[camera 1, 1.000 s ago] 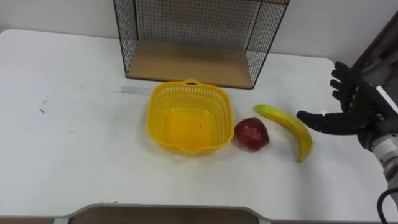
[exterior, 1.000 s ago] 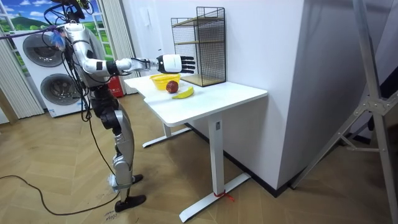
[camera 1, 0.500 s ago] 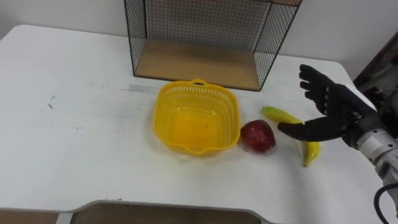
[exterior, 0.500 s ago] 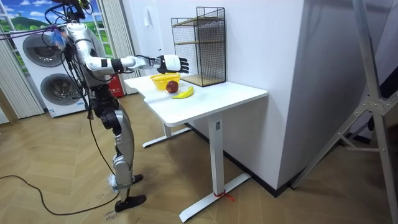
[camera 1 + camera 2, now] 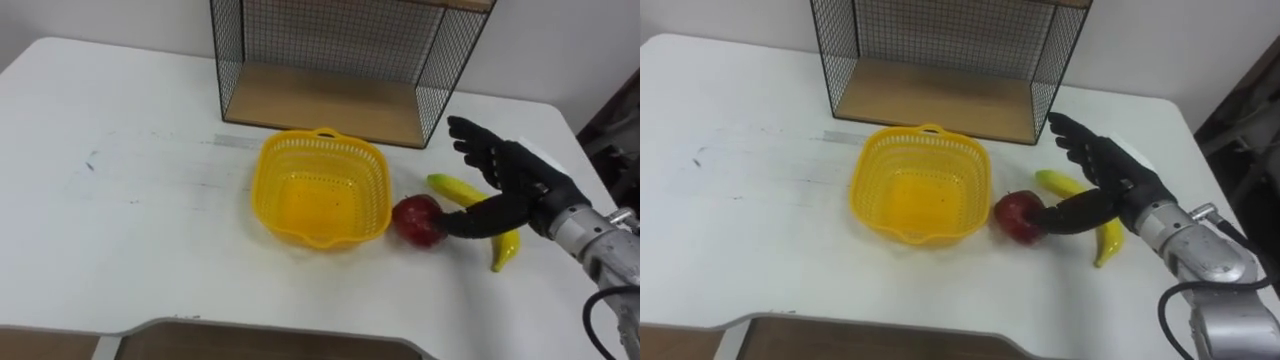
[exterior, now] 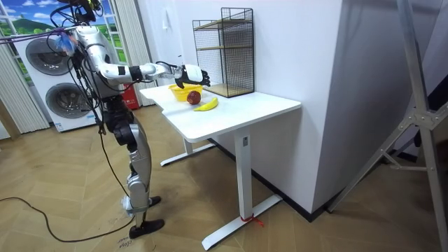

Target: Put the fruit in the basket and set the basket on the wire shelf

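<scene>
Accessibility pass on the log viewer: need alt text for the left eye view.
The open right robot hand hovers over a yellow banana, thumb tip at a round red fruit beside an empty yellow plastic mesh basket on a white table. A black wire shelf with a wooden base stands behind the basket.

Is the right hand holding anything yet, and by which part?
Nothing is held yet. The right hand is open over the banana, fingers spread, thumb at the red fruit's right side.
</scene>
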